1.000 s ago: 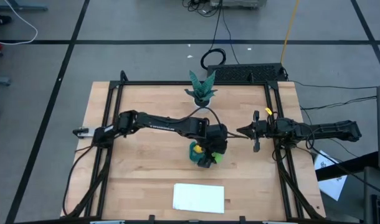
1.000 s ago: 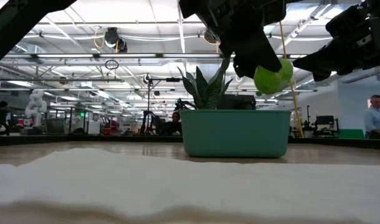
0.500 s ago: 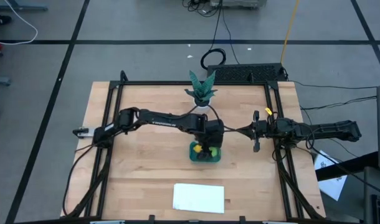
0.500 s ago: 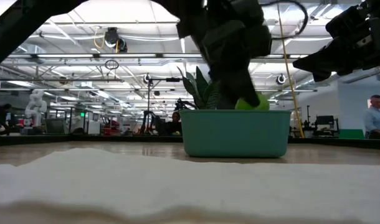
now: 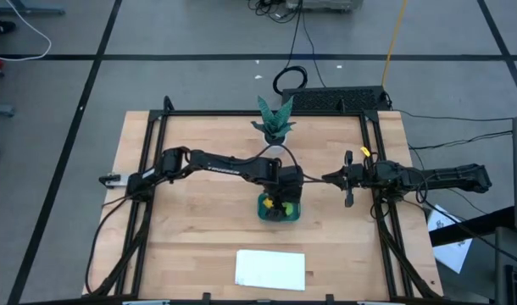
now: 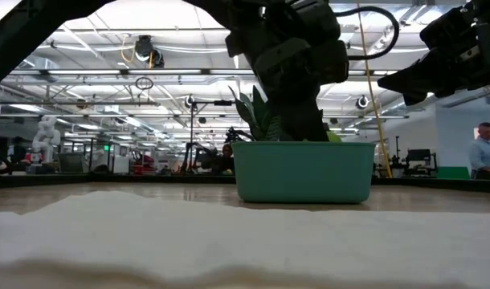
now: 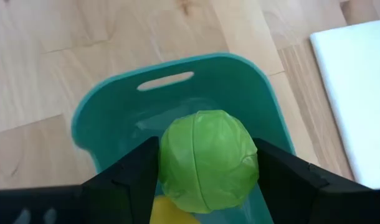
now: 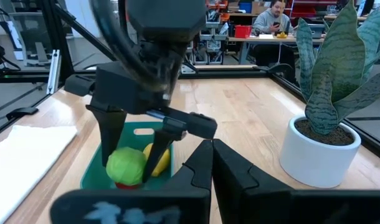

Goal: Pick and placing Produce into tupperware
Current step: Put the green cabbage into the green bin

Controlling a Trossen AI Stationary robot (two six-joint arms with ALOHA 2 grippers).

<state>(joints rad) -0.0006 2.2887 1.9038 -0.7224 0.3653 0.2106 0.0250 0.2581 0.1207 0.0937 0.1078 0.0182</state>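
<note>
Step in hand: placing. The left gripper (image 7: 205,186) is down inside the teal tub (image 7: 115,102), its jaws clamped on the lime green ball (image 7: 207,158). The ball is held between the 2 fingers, low over the tub floor. The high view puts the tub (image 5: 278,207) mid-table, in front of the potted plant (image 5: 274,119) and well apart from the white sheet (image 5: 270,269).

Other produce: the yellow piece (image 8: 157,155) already lies in the tub, just beside the green ball (image 8: 126,165). A sliver of red (image 8: 123,183) shows under the green ball in the right wrist view; judged to be the 3rd piece, also in the tub.

Next move, as a judgement: open the jaws to let the ball drop, then lift straight up clear of the tub walls. The ball is round and could roll against the yellow piece; with low walls, a release from height could bounce it out.

The right gripper (image 5: 347,179) waits above the table beside the tub, jaws closed and empty.

Hard to make out:
- Low view: the tub wall (image 6: 304,172) hides all contents but the top of the green ball.
- Whether the ball touches the tub floor or the red piece, cannot tell.
- Red piece mostly hidden; shape unclear.
</note>
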